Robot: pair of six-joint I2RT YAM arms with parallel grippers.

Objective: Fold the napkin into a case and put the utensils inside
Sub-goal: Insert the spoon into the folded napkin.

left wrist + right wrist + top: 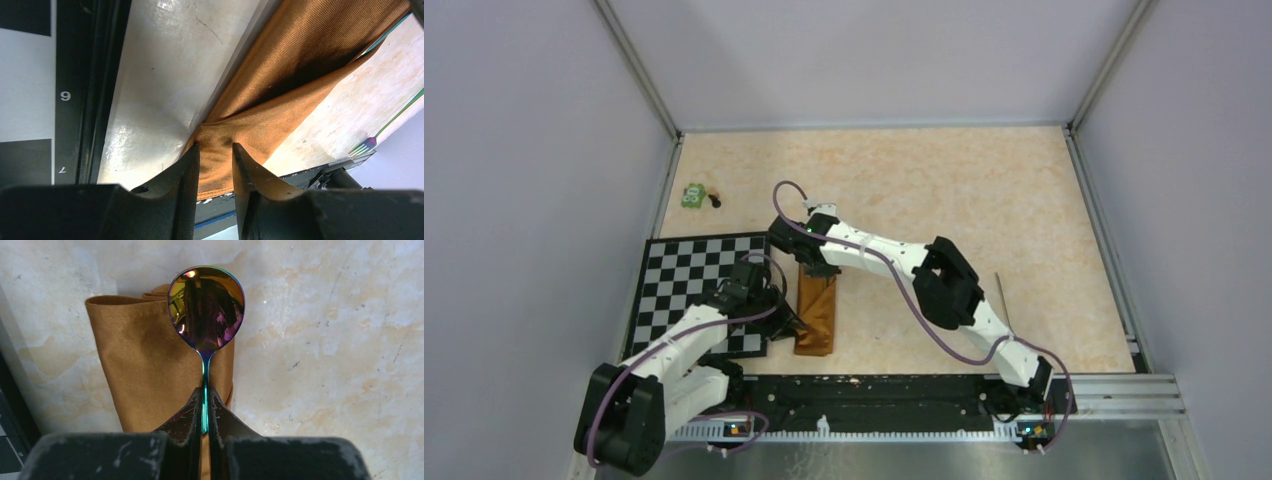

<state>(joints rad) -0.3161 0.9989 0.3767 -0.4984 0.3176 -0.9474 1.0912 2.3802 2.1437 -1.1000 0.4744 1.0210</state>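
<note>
The right gripper has its fingers clamped on the thin neck of the spoon, and the shiny bowl hangs over the far end of the case. Whether the bowl touches the cloth can't be told from here. On the other side, the left gripper has its fingers part open on the cloth at the near end of the case, with a dark gap open between the layers. The case lies on the table just beside the checkered mat, under both arms. A fork waits well apart to the right.

The spoon looks light, stiff and slick, so that narrow handle could swivel in the pinch. A hold close to the bowl should steady it. The cloth is soft and limp and will likely sag or slide if nudged. The best hold is on the top layer's edge alone, which keeps the pocket gaping.
</note>
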